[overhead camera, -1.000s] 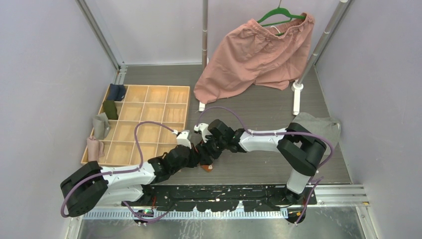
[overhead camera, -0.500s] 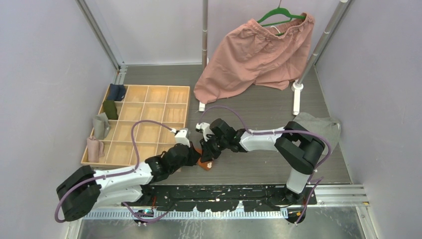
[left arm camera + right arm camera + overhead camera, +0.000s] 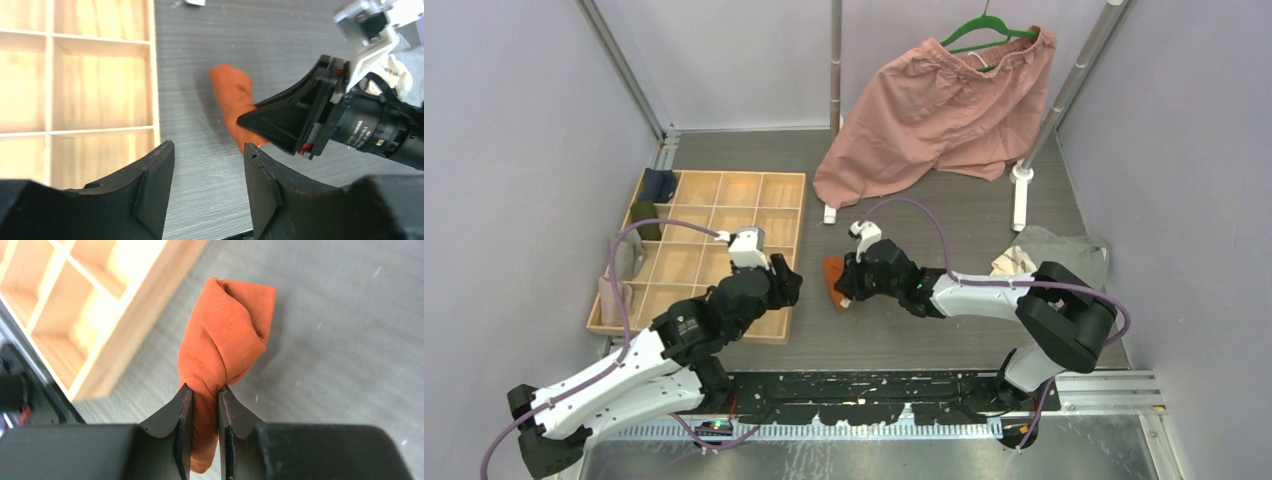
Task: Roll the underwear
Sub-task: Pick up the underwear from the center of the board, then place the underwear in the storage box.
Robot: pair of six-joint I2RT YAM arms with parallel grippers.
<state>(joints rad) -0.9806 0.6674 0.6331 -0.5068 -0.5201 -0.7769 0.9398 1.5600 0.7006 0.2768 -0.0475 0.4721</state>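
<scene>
Right gripper pinches one end of the roll; left gripper open, empty. Unheld end may unroll.

**Print in 2 places, none of it legible**

In the left wrist view, at the right of the frame, faint white lettering runs along the black wrist housing just behind the right gripper. It is too small and blurred to make out any word or number. The top view shows faint lettering on the left gripper's black wrist housing; the right wrist view shows no writing, label, brand or sign.
</scene>
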